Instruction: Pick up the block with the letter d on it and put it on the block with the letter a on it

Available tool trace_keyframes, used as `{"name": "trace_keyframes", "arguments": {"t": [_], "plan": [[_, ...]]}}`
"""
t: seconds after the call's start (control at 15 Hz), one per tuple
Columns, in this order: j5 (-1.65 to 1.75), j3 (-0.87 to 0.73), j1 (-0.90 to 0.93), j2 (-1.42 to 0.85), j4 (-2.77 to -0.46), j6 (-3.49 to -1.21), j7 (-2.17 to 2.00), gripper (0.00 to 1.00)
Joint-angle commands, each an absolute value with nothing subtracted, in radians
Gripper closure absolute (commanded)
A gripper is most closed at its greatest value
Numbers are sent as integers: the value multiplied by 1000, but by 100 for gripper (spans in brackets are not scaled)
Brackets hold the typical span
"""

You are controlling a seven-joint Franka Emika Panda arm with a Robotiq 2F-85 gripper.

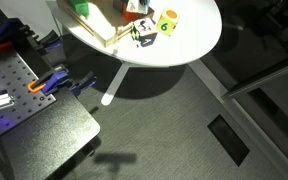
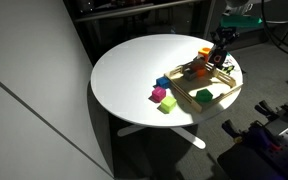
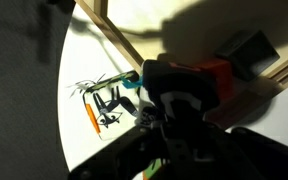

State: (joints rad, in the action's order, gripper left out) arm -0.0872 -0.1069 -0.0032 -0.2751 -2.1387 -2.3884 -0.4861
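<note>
My gripper [image 3: 180, 112] hangs over the far corner of the wooden tray [image 2: 189, 99] on the round white table [image 2: 124, 70]. In the wrist view it is in deep shadow and looks shut on a small dark-edged cube with a pale face, the block with the letter d [image 3: 179, 88]. The letter itself cannot be read. An orange-red block [image 3: 220, 70] lies just behind it by the tray frame. The gripper shows clearly only in the second exterior view [image 1: 137, 10] [image 2: 220, 58]. I cannot read a letter a on any block.
A yellow-green cube [image 1: 167, 22] stands on the table beside the tray. Blue [image 2: 164, 82], magenta [image 2: 157, 95] and yellow-green [image 2: 166, 106] blocks lie in front of the tray, with a green one [image 2: 204, 95] inside it. Small black things lie on the tabletop. Clamps [image 1: 46, 85] sit on a bench nearby.
</note>
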Motion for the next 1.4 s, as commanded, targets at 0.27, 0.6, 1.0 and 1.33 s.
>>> {"name": "trace_keyframes", "arguments": {"t": [0.27, 0.6, 1.0, 1.33], "plan": [[-88, -139, -34, -218, -2190, -2376, -473, 91], [-93, -155, -56, -219, -2204, -2380, -469, 91], [-113, -161, -83, -228, -2205, -2390, -450, 91], [-114, -164, -95, -235, -2198, -2408, -451, 91]]}}
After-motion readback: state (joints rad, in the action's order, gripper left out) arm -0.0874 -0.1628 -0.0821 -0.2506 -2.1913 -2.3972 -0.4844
